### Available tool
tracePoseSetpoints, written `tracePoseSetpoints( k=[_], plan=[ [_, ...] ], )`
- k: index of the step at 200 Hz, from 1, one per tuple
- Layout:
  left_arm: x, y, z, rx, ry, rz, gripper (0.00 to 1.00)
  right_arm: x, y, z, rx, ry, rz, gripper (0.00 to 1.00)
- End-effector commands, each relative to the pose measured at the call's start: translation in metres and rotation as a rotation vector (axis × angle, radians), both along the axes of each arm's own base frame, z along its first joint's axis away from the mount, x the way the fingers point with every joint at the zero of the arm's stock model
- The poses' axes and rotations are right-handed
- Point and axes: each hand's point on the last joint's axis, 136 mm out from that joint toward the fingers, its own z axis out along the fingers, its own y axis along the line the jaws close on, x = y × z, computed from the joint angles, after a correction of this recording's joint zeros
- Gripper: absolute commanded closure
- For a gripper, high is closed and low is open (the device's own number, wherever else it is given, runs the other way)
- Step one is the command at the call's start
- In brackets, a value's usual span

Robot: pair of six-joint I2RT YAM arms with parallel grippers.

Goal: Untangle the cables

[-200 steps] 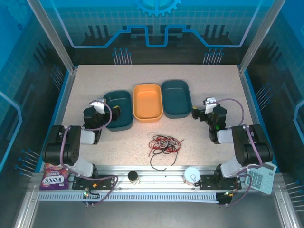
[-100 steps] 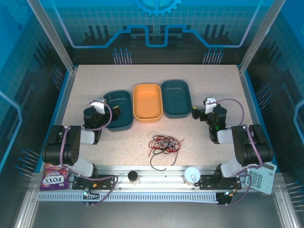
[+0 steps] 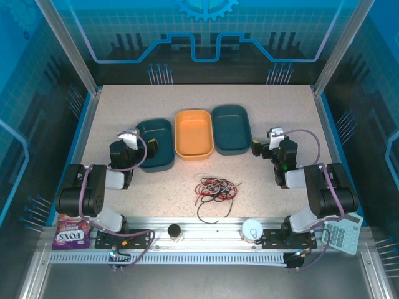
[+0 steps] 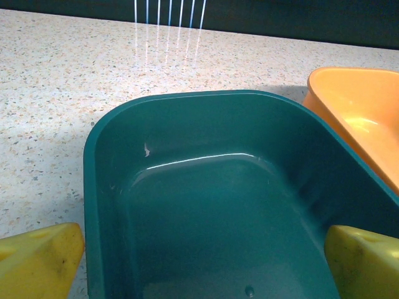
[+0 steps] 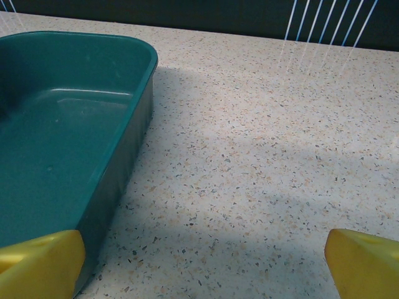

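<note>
The cables (image 3: 216, 189) lie in a loose tangle of red, black and whitish wires on the speckled table, near the front and midway between the arms. One black end loops toward the front rail. My left gripper (image 3: 142, 144) hangs open over the left teal bin (image 3: 159, 122), well left of the tangle. In the left wrist view its yellow fingertips (image 4: 37, 260) stand wide apart over the empty bin (image 4: 187, 97). My right gripper (image 3: 265, 144) is open above bare table beside the right teal bin (image 3: 231, 111), and the right wrist view shows nothing between its fingertips (image 5: 365, 261).
An orange bin (image 3: 194, 114) sits between the two teal bins. On the front rail are a candy bag (image 3: 67, 237), a dark round object (image 3: 175, 232), a white roll (image 3: 252, 229) and a calculator (image 3: 341, 235). Blue walls enclose the table.
</note>
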Motion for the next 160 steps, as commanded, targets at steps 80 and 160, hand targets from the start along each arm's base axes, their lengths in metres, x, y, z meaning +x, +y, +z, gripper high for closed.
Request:
tracePoseSetpoints(
  k=[80, 160],
  plan=[
    [0.005, -0.001, 0.009, 0.022, -0.026, -0.008, 0.01, 0.005, 0.002, 0.011, -0.002, -0.028, 0.014, 0.0],
    [-0.01, 0.01, 0.036, 0.02, -0.077, 0.068, 0.01, 0.006, -0.001, 0.015, -0.013, -0.022, -0.01, 0.0]
  ],
)
